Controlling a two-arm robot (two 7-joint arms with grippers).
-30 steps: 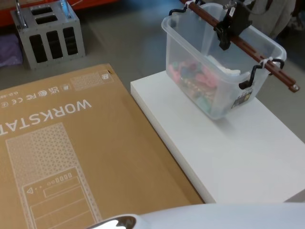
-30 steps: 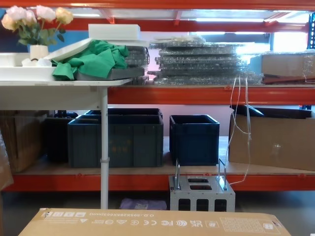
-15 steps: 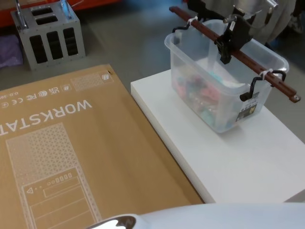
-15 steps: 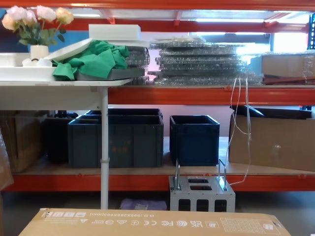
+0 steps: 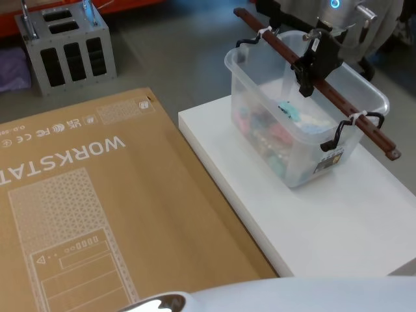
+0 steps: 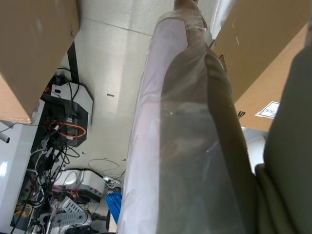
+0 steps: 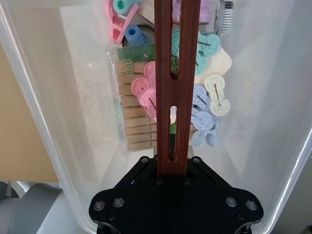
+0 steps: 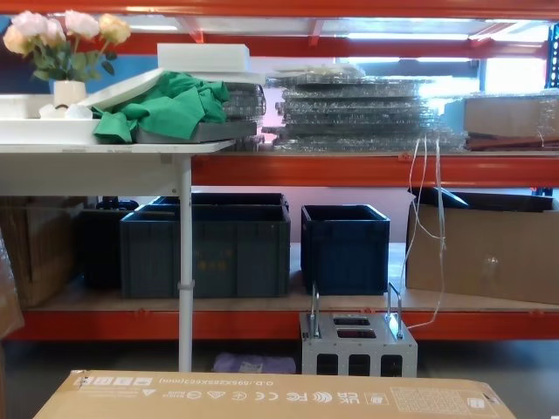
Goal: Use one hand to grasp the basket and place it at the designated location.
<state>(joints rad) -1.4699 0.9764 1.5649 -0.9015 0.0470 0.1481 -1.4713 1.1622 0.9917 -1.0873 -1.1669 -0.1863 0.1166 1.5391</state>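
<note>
The basket [image 5: 286,146] is a translucent tub holding coloured clothes pegs [image 7: 141,122], over the far part of the white platform [image 5: 338,227]. A reddish-brown bar handle [image 5: 354,114] spans its rim, tied to black hooks at both ends. My right gripper [image 5: 311,62] is shut on the middle of this bar from above. In the right wrist view the bar [image 7: 176,73] runs out of the black gripper [image 7: 171,168], with the pegs in the basket below. I cannot tell whether the basket's base touches the platform.
A large flat cardboard box [image 5: 97,208] lies left of the platform. A grey metal box with loop handles [image 5: 65,45] stands on the floor at the far left. Dark blue crates [image 8: 345,244] sit on the shelf behind. The left wrist view faces the floor beside a plastic-wrapped column [image 6: 185,146].
The basket has come down and a little nearer with the right gripper, and its handle bar has turned slightly. The chest view is unchanged.
</note>
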